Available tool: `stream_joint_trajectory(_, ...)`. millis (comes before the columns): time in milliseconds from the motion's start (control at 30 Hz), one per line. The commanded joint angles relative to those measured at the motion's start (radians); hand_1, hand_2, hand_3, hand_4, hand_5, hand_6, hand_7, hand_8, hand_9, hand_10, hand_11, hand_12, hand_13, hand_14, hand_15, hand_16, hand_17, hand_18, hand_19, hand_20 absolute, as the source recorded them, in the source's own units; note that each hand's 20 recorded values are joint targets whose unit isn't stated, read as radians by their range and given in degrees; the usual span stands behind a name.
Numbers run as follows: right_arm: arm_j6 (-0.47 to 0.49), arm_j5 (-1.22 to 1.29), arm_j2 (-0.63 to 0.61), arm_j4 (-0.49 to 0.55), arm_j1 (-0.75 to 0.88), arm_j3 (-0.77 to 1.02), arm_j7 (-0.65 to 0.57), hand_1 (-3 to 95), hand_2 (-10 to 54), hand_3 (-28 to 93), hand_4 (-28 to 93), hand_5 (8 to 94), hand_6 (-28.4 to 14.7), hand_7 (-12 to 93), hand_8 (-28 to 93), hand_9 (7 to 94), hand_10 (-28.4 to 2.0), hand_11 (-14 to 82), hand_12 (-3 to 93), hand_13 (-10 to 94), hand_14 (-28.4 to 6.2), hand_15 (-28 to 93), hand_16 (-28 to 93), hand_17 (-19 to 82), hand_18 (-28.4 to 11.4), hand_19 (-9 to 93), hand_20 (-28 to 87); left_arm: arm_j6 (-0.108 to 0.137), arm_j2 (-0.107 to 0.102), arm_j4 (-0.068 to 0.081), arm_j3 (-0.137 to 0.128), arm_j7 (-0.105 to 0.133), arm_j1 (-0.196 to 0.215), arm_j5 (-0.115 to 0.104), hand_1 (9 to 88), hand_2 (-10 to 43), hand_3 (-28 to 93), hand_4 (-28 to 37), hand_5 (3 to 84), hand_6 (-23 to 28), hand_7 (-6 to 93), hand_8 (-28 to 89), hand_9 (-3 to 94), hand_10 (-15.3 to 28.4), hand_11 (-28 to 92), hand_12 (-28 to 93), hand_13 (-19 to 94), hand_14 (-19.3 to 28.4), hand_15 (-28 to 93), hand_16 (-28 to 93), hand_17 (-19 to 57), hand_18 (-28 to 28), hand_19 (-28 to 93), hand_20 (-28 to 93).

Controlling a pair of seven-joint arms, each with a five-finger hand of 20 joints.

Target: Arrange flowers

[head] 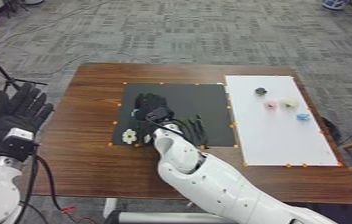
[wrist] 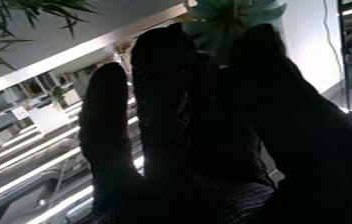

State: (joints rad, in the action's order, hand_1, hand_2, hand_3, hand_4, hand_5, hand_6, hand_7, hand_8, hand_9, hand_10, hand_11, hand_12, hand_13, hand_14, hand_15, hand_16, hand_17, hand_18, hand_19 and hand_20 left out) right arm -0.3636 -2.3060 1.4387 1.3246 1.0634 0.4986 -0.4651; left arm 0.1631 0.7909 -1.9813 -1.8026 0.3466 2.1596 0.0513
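Note:
My right hand (head: 153,107) is over the dark mat (head: 203,97) in the head view. A white flower (head: 129,136) lies near the mat's front left corner, and green leafy stems (head: 195,130) lie beside my right wrist. In the right wrist view, the fingers of my right hand (wrist: 168,95) are partly curled, with a pale blue-green flower (wrist: 215,20) beyond their tips and green leaves (wrist: 44,17) farther off. My left hand (head: 17,112) is open beyond the table's left edge. Whether my right hand touches the flower is unclear.
A white board (head: 266,135) on the right of the table holds a dark purple flower (head: 260,91), a pink one (head: 270,104), a cream one (head: 289,102) and a blue one (head: 303,117). Brown wood (head: 92,107) borders the mat. A black stand (head: 10,79) is beyond the left edge.

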Motion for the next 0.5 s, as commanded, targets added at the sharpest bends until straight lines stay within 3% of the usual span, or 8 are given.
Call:
stream_joint_trajectory(33, 0.011, -0.015, 0.000, 0.017, -0.017, 0.001, -0.007, 53.9, -9.5, 70, -28, 64.2, -2.5, 24, -3, 69.1, -13.3, 17.9, 15.5, 75, -5.6, 57, 31, 35, -23.3, 82, 32, -0.015, 0.010, -0.013, -0.006, 0.004, 0.002, 0.001, 23.2, 18.8, 65, -28.3, 34.5, 5.0, 3.4, -6, 29.7, 9.3, 6, 9, 19, 7.9, 11, -4, -2.5, 7.3, 15, 9)
stream_joint_trajectory(200, 0.012, 0.005, -0.008, 0.023, -0.016, -0.007, -0.011, 52.5, -9.5, 72, -28, 63.2, -1.9, 22, -8, 67.0, -13.7, 16.2, 14.2, 74, -5.0, 56, 33, 34, -23.3, 82, 31, -0.021, 0.010, -0.017, -0.011, 0.001, 0.005, 0.007, 23.6, 18.7, 65, -28.3, 34.8, 5.3, 3.4, -6, 29.9, 9.6, 6, 10, 19, 8.2, 11, -4, -2.6, 7.4, 15, 9)
stream_joint_trajectory(300, 0.010, 0.004, -0.014, 0.023, -0.009, -0.008, -0.009, 50.7, -9.5, 74, -28, 62.5, -2.1, 22, -14, 66.3, -13.9, 15.7, 14.1, 74, -5.3, 55, 33, 34, -23.3, 82, 30, -0.018, 0.012, -0.017, -0.010, -0.011, -0.001, 0.023, 23.6, 18.6, 65, -28.3, 34.9, 5.3, 3.4, -6, 29.9, 9.6, 6, 9, 19, 8.2, 11, -4, -2.7, 7.5, 15, 9)
stream_joint_trajectory(500, 0.021, -0.002, -0.017, 0.029, 0.002, -0.003, -0.008, 48.8, -9.5, 75, -28, 60.4, -3.1, 19, -14, 64.1, -14.5, 14.2, 13.3, 74, -5.9, 54, 32, 34, -23.5, 81, 29, -0.019, 0.012, -0.018, -0.007, -0.010, -0.004, 0.023, 23.3, 18.6, 66, -28.3, 35.0, 5.1, 3.5, -6, 30.3, 9.3, 6, 9, 19, 8.4, 11, -4, -3.3, 8.6, 16, 10)
